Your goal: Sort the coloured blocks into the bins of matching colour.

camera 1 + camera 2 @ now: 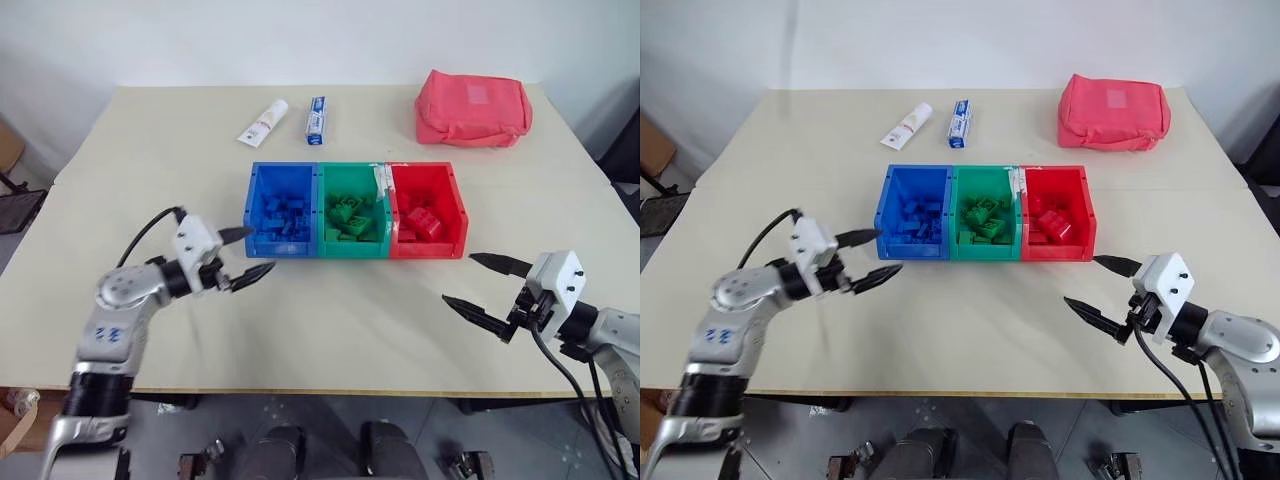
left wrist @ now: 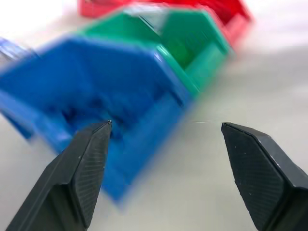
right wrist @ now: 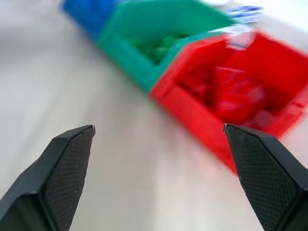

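Small studded plastic bricks all sit inside the three joined open-topped plastic bins on the pale tabletop: blue bricks in the blue bin, green bricks in the green bin, red bricks in the red bin. No loose brick visible on the tabletop, so sorting looks done.

Left pincer spread wide, empty, just beside the blue bin's near corner. Right pincer also spread wide, empty, near the red bin.

Bricks likely light, rigid, slick-sided (studs on top); best pinched across two flat opposite sides.
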Tool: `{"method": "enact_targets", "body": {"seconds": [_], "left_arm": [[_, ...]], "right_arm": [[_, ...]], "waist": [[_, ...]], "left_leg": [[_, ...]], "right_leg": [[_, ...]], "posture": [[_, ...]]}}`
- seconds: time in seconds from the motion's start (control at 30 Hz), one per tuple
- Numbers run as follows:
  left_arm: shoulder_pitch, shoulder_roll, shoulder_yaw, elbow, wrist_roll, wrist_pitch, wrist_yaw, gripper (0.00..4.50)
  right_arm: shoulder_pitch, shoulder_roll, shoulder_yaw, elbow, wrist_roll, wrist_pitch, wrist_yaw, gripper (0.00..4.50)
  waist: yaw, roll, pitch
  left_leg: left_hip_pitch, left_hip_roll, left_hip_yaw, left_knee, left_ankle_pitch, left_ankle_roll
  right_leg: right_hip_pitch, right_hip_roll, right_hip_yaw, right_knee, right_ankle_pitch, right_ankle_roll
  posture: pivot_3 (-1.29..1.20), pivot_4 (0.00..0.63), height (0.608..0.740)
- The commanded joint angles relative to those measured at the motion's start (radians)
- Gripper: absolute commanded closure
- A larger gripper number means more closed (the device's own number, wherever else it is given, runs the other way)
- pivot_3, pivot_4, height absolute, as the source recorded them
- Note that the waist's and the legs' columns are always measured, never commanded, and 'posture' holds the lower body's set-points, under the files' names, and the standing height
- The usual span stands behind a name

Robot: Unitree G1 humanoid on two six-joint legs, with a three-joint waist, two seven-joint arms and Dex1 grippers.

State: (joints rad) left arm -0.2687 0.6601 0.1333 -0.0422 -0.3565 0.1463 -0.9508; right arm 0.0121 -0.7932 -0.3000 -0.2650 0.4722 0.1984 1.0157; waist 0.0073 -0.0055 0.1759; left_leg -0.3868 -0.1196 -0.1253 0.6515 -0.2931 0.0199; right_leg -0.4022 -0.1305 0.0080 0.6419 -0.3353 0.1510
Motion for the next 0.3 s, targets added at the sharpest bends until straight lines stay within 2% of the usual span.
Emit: {"method": "enact_targets", "body": {"seconds": [0.03,0.13,0.3], "left_arm": [[0.072,0.079,0.042,-0.007,0.033,-0.067,-0.046,0.62],[0.108,0.092,0.041,0.013,0.056,-0.101,-0.031,0.62],[0.116,0.043,0.045,0.0,0.056,-0.109,0.037,0.62]], "right_arm": [[-0.02,-0.041,0.016,0.038,-0.013,-0.055,0.08,0.0],[-0.048,-0.036,0.042,0.076,-0.026,-0.084,0.102,0.0],[-0.062,0.008,0.058,0.089,-0.038,-0.1,0.062,0.0]], "waist": [[0.002,0.0,0.0],[0.006,0.0,0.0],[0.017,0.0,0.0]], "left_leg": [[0.0,0.0,0.0,0.0,0.0,0.0],[0.001,0.0,0.0,-0.001,0.0,0.0],[0.001,0.0,-0.001,-0.001,0.0,0.0]], "right_leg": [[0.001,0.0,0.0,-0.001,0.0,0.0],[0.002,0.0,0.0,-0.003,0.0,0.0],[0.002,0.0,-0.001,-0.004,0.0,0.0]], "posture": [[0.0,0.15,0.74],[0.0,0.15,0.74],[0.0,0.15,0.74]]}}
